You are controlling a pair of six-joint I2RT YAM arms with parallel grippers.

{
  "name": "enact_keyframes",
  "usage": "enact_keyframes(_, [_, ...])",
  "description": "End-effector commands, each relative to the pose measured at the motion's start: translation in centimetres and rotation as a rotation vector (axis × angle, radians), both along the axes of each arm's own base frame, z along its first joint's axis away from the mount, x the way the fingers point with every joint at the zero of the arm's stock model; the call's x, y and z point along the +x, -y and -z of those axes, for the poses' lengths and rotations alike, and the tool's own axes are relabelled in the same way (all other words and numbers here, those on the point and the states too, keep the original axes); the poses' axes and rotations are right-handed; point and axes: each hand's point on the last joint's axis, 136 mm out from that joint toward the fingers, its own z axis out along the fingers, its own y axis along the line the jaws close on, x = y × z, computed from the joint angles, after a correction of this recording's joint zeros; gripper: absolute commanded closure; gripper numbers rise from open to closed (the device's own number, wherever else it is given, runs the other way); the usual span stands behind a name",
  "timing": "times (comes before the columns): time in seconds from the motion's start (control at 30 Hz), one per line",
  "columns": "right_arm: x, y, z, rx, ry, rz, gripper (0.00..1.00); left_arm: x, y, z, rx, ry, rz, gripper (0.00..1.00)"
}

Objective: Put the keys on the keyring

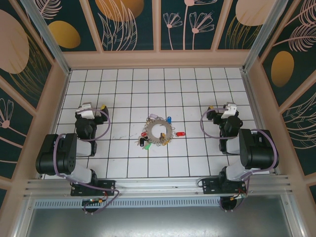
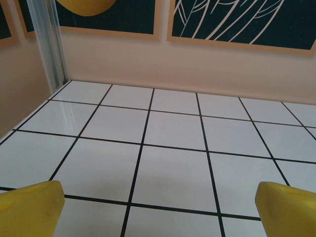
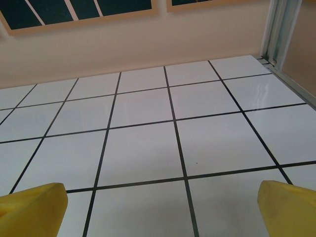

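Yellow-tipped claws, left (image 1: 101, 109) and right (image 1: 211, 111), hover spread and empty at nine and three o'clock above the worktop (image 1: 123, 79), probably to leave room around the central keyring (image 1: 169, 131), with keys (image 1: 180, 133) loose around it.

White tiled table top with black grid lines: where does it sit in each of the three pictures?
Top external: white tiled table top, centre, wall to wall.
Left wrist: lower two thirds.
Right wrist: lower two thirds.
Shared landmark: beige back wall with dark flower panels, above the tiles.
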Motion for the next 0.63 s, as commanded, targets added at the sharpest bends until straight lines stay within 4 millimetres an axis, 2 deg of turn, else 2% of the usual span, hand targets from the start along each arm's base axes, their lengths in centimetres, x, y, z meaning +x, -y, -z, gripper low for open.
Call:
enact_keyframes(0.0, [0.49, 0.05, -0.90, 0.004, 0.029, 0.009, 0.01, 0.11, -0.09, -0.57, 0.019, 0.018, -0.008, 0.01])
enact_keyframes(0.6, [0.52, -0.02, -0.90, 0.005, 0.028, 0.005, 0.01, 0.13, -0.08, -0.64, 0.019, 0.019, -0.008, 0.01])
